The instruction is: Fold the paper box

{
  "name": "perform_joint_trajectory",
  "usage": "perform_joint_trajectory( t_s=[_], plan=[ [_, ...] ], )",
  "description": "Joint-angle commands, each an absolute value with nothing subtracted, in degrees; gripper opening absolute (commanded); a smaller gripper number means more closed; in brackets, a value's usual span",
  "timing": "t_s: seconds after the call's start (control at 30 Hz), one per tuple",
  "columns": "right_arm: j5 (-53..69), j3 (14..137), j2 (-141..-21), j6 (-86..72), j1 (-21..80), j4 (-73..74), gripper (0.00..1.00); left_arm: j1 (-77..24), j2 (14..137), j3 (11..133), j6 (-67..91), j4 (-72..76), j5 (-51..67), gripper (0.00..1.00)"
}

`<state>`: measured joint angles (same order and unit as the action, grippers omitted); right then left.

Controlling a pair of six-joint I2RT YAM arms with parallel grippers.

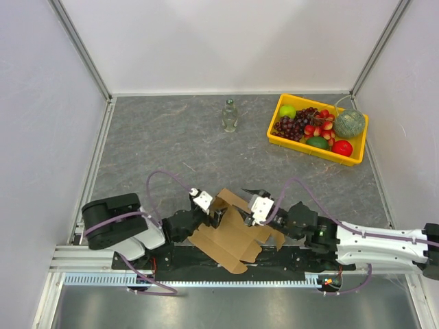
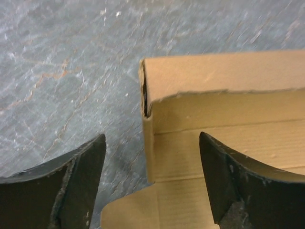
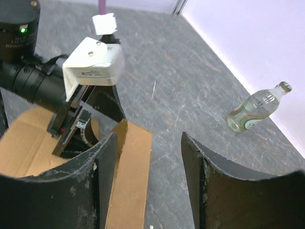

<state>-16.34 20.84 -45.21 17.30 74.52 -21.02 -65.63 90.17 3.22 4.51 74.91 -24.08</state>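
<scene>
The paper box (image 1: 230, 236) is a brown cardboard sheet, partly folded, lying at the near edge of the table between both arms. My left gripper (image 1: 214, 214) is open at its left end; in the left wrist view a raised box wall and corner (image 2: 190, 95) stand between the open fingers (image 2: 81, 181), untouched. My right gripper (image 1: 255, 199) is open at the box's far right side; in the right wrist view an upright cardboard flap (image 3: 131, 171) lies between the fingers, close against the left finger (image 3: 95, 186). The left arm's wrist shows beyond it.
A yellow tray (image 1: 280, 104) of fruit stands at the back right. A clear glass bottle (image 1: 230, 115) stands upright at the back centre; it also shows in the right wrist view (image 3: 257, 109). White walls enclose the grey table on three sides.
</scene>
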Motion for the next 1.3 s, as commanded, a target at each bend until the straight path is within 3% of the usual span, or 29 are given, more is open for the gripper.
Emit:
perform_joint_trajectory(
  t_s=[0.0, 0.13, 0.3, 0.5, 0.6, 0.67, 0.73, 0.87, 0.97, 1.1, 1.27],
  plan=[
    [-19.8, 21.3, -39.9, 8.3, 74.6, -22.1, 0.64, -67.3, 81.4, 0.9, 8.8, 78.2, -24.7, 0.88],
    [-31.3, 25.0, -40.0, -1.6, 74.6, -14.5, 0.61, -68.5, 67.4, 0.1, 13.1, 64.9, -24.6, 0.89],
    [-45.9, 35.9, -45.2, -20.9, 74.5, 6.4, 0.62, -69.7, 43.0, -2.4, 19.0, 45.4, -26.0, 0.85],
    [-49.7, 41.0, -48.4, -34.2, 73.7, 20.3, 0.62, -69.7, 11.6, -1.0, 18.0, 22.4, -28.7, 0.80],
    [-48.7, 44.6, -50.1, -44.1, 71.9, 30.9, 0.60, -69.7, 6.1, 1.5, 16.9, 17.1, -32.2, 0.68],
    [-45.9, 46.4, -51.2, -48.8, 70.8, 37.4, 0.60, -69.7, 8.2, 3.8, 16.5, 16.2, -34.4, 0.47],
    [-43.2, 47.4, -51.8, -53.2, 70.5, 42.7, 0.60, -69.8, 14.9, 6.9, 16.4, 16.1, -35.5, 0.35],
    [-38.8, 47.6, -51.4, -59.2, 70.1, 48.3, 0.60, -68.6, 34.9, 15.1, 14.9, 19.7, -33.4, 0.34],
    [-36.4, 47.8, -50.0, -62.5, 70.1, 52.5, 0.61, -64.3, 47.2, 22.2, 13.5, 23.5, -24.5, 0.34],
    [-33.1, 47.8, -48.0, -64.9, 70.1, 57.4, 0.61, -55.3, 56.0, 32.5, 12.6, 23.9, -8.9, 0.34],
    [-28.9, 46.9, -45.8, -65.0, 70.1, 59.5, 0.61, -51.8, 65.9, 40.9, 10.5, 19.7, 3.9, 0.28]
  ],
)
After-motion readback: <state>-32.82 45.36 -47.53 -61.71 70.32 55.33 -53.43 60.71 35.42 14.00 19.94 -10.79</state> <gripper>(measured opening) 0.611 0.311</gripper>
